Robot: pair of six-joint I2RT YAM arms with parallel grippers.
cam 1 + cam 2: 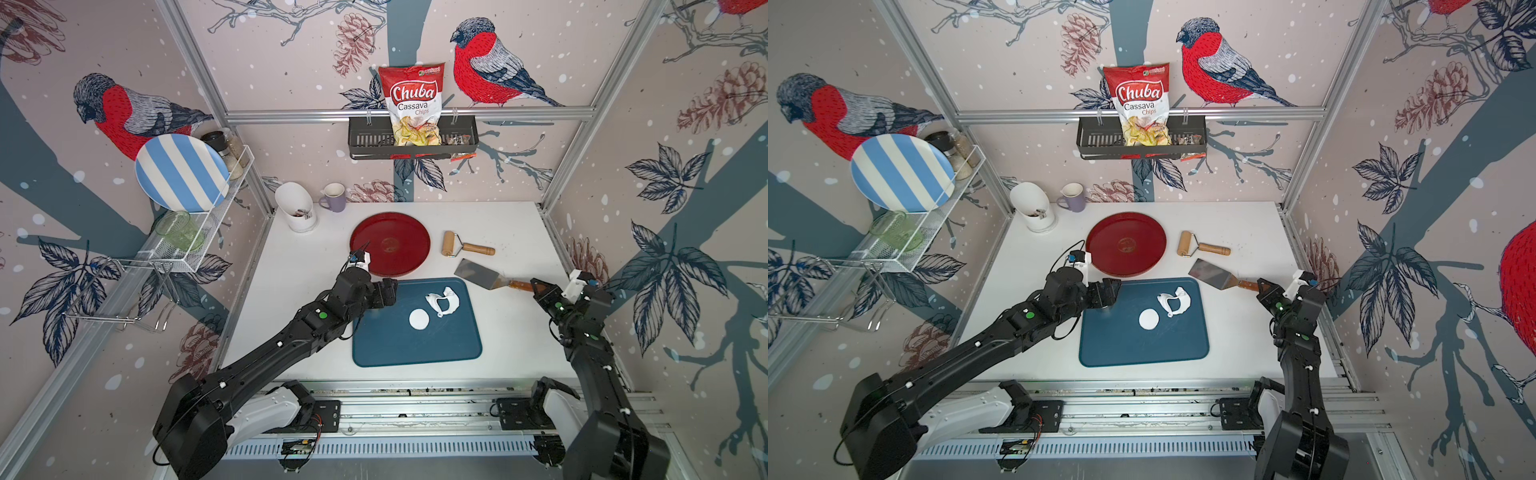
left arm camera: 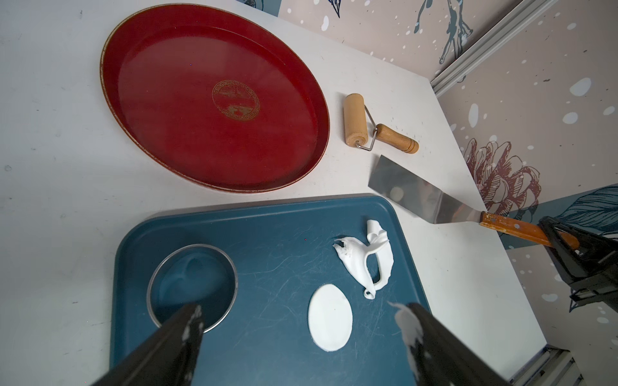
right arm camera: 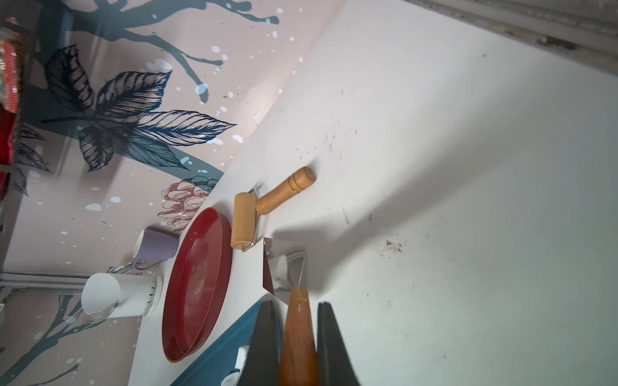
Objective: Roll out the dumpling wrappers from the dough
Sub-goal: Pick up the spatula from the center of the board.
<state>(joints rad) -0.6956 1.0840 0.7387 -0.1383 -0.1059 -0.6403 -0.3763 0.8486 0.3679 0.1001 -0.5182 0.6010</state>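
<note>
The matte white surface [image 1: 519,332] carries a rounded-rectangle blue tray [image 1: 415,349] at its near middle. Just beyond the tray lies a glossy red round plate [image 1: 390,245]. To the tray's right, the right gripper [image 3: 296,304] is clamped on the wooden handle of the steel spatula [image 1: 478,274], whose blade points far-left. The left gripper [image 2: 299,310] hangs spread wide over the tray's left part, its tips smeared white. The wooden roller [image 1: 449,243] lies right of the plate, handle pointing right. A thin metal ring cutter [image 2: 197,246] sits in the tray's far-left corner. The dough [image 1: 444,302], a ragged, curled white scrap, lies on the tray's far right. Just near-left of it, the dumpling wrapper [image 1: 418,319] lies flat, smooth and round.
</note>
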